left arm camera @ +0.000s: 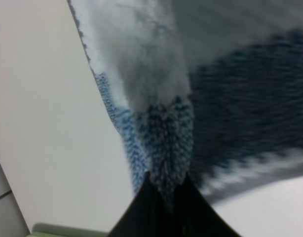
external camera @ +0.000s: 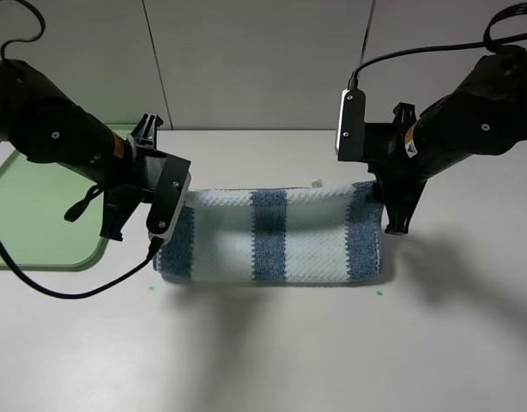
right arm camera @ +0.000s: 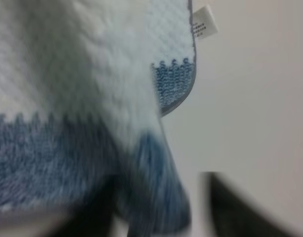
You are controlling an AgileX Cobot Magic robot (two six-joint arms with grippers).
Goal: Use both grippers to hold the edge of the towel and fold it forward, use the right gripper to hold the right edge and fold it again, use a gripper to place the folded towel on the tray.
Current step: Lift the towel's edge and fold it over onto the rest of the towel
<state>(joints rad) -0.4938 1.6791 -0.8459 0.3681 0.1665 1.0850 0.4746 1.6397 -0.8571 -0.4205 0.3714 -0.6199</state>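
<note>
The blue-and-white striped towel lies across the middle of the table, doubled over, with its far edge raised. My left gripper is at the towel's left end. In the left wrist view the left gripper is shut on a blue corner of the towel. My right gripper is at the towel's right end. In the blurred right wrist view its fingers stand apart, with the towel's blue corner between them and bare table beside it. The green tray sits at the far left.
A white label sticks out from the towel's far edge. Black cables trail from both arms over the table. A grey panelled wall stands behind the table. The tray's rim also shows in the left wrist view.
</note>
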